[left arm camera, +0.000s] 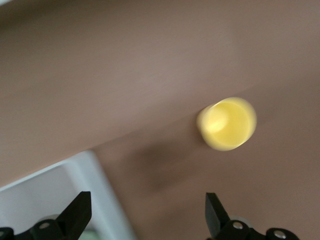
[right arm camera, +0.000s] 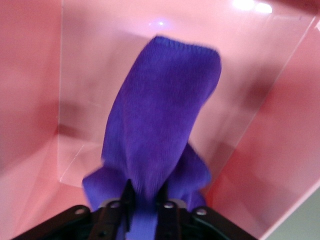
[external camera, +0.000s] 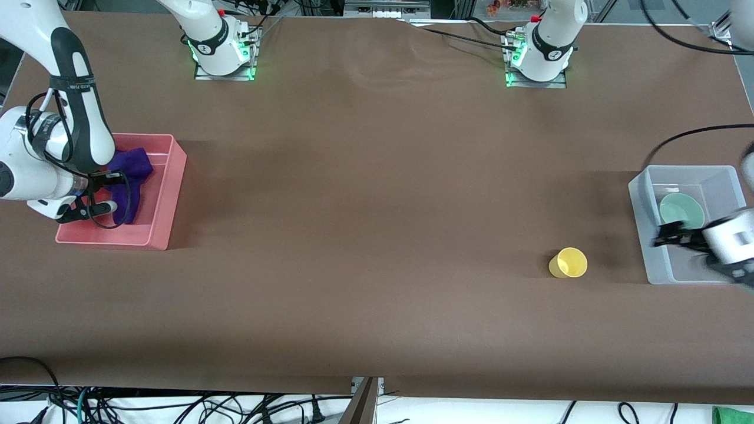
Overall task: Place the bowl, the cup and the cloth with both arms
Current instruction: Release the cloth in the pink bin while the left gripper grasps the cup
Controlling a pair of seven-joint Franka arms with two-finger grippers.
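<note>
The yellow cup (external camera: pixel 568 262) stands upright on the brown desk (external camera: pixel 377 235), alone on bare surface. Just beside it, toward the left arm's end of the desk, sits a clear grey bin (external camera: pixel 645 200) holding the mint-green bowl (external camera: pixel 677 209). The left claw (left arm camera: pixel 145 215) hangs over that bin's edge with its fingers spread wide and nothing between them. Well apart from the cup, at the right arm's end, a pink bin (external camera: pixel 168 194) holds the purple cloth (external camera: pixel 132 171), draped down inside. The right claw (right arm camera: pixel 145 205) is over this bin, its fingers narrowly pinching the cloth's upper fold.
</note>
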